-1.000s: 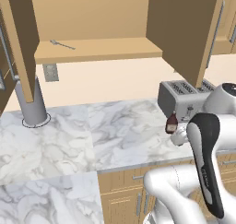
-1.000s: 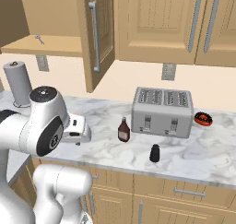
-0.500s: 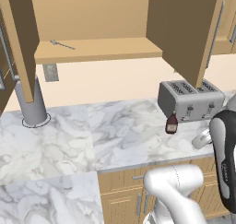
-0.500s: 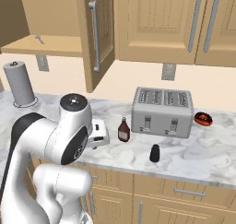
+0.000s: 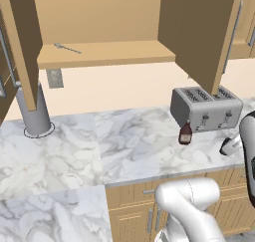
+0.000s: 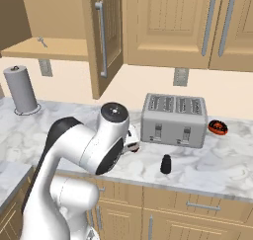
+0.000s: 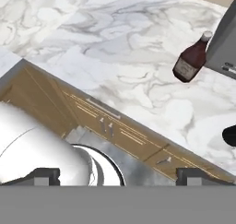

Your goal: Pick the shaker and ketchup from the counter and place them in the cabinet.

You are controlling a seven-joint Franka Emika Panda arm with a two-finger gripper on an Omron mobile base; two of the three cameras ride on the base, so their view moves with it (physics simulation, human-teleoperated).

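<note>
My gripper (image 7: 117,174) is spread wide w/ nothing between the fingers (image 7: 44,174), hanging above the front edge of the marble worktop (image 5: 124,146), over the drawer fronts. Ketchup (image 5: 185,133) stands upright on the worktop just in front of the toaster (image 5: 205,106), at its left end; in hand view it's at upper right, well apart from my fingertips. Shaker (image 6: 166,164) sits upright on the worktop in front of the toaster, nearer the edge, apart from the ketchup. Cabinet (image 5: 107,54) is open above, doors swung out; a small metal utensil (image 5: 67,48) lies on its shelf. Paper towel roll (image 6: 21,89) stands far left.
</note>
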